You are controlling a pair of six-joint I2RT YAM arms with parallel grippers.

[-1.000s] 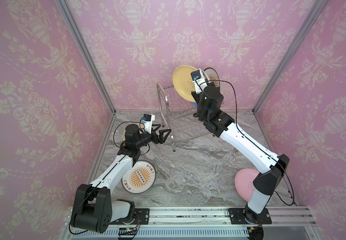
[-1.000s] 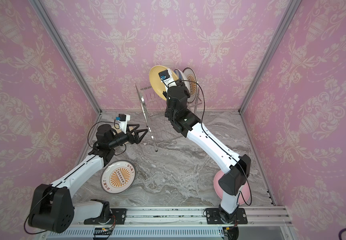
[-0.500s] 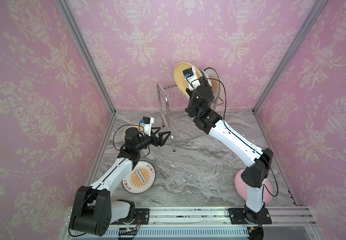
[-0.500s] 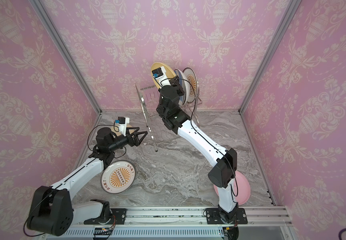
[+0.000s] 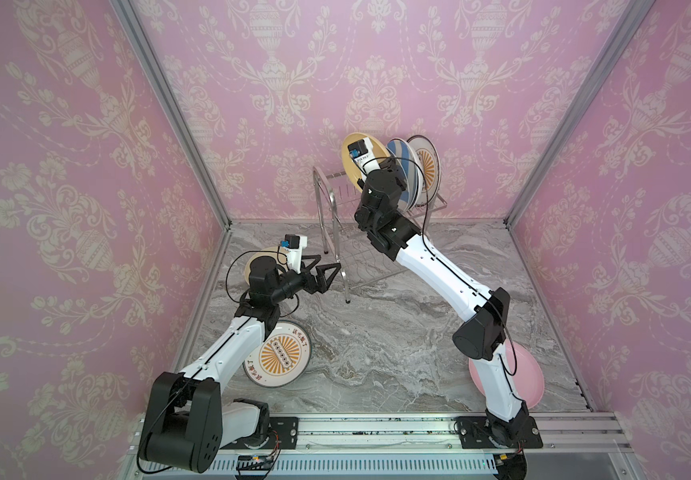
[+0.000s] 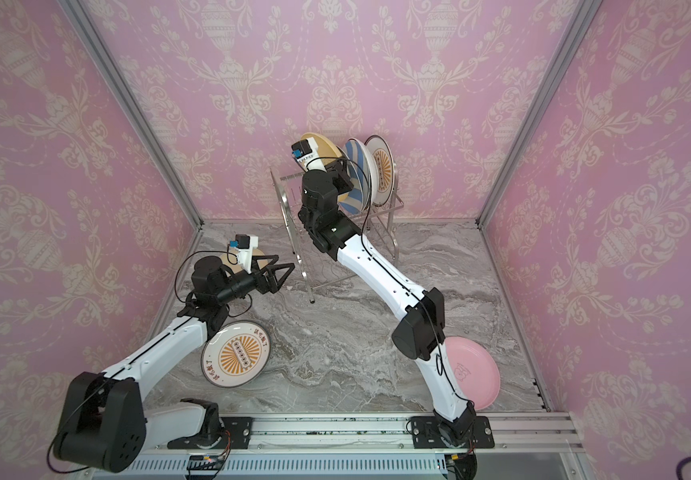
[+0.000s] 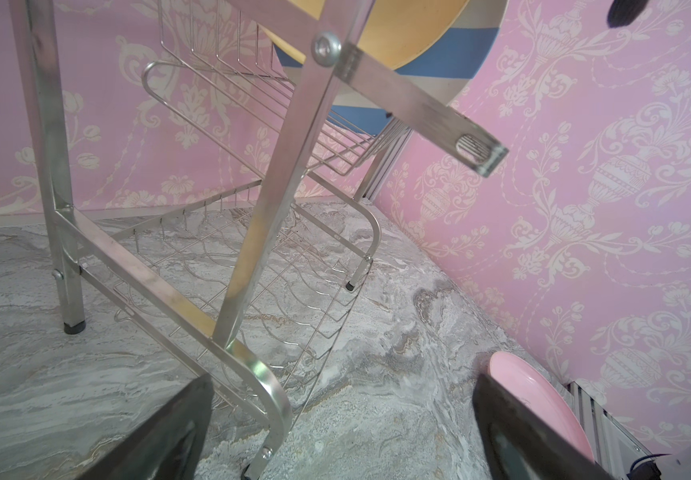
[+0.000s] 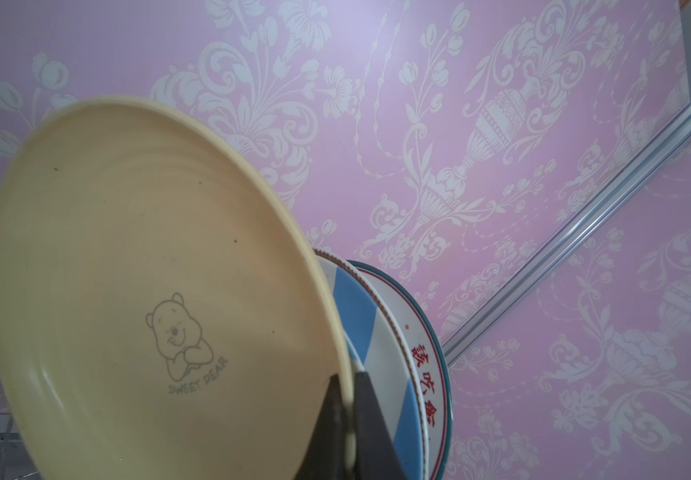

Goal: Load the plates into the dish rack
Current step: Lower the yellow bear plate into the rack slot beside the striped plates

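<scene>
The right gripper (image 8: 348, 419) is clamped on the lower rim of the yellow round plate (image 8: 148, 291) with a bear drawing, holding it on edge over the upper tier of the shiny silver wire dish rack (image 7: 275, 199) at the far side of the grey marble table (image 5: 398, 332). The plate tilts toward the blue-white striped plate (image 5: 404, 166), which stands in the rack with the white plate with an orange sunburst (image 5: 427, 166) to its right. Whether the yellow and striped plates touch I cannot tell.

The pinch covers only a thin strip of smooth rim, so the plate could pivot or slip. Released before its edge seats in a slot, it would likely topple onto the striped plate or roll off the left. A push could also shift the light rack.

The left gripper (image 5: 324, 270) is spread wide and empty just beside the rack's left frame.
</scene>
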